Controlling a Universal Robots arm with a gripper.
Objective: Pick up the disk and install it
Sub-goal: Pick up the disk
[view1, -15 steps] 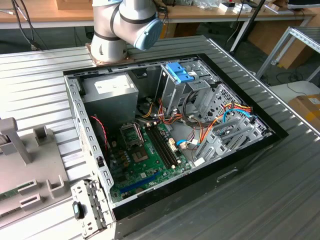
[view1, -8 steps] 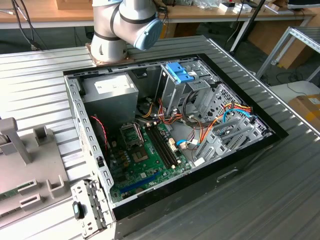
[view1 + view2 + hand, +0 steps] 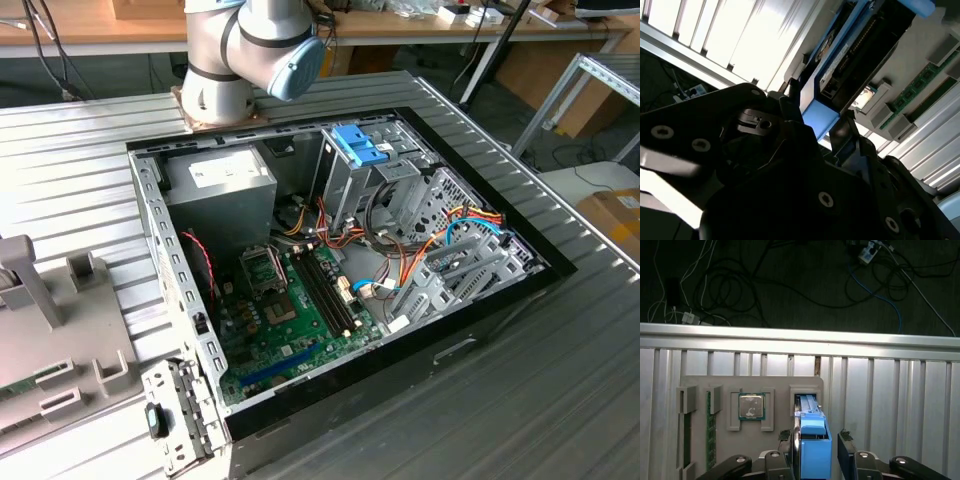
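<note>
The gripper (image 3: 816,442) was open, its two black fingers (image 3: 791,446) standing on either side of the disk (image 3: 812,427). The finger nearer the chip (image 3: 751,406) looked to be right against the disk's edge, while the other stood just off the blue frame with a thin dark gap between. The disk stood on edge in a slot of the grey holder (image 3: 775,385), beside the chip's square pocket, with the memory sticks (image 3: 710,430) farther along. The holder lay on the ribbed metal table (image 3: 890,405). In the second wrist view the blue frame and disk (image 3: 855,55) ran up between the fingers of the gripper (image 3: 820,122). In the exterior view the arm (image 3: 250,50) rose behind the open case (image 3: 480,330), and the holder (image 3: 50,340) sat at the exterior view's left.
</note>
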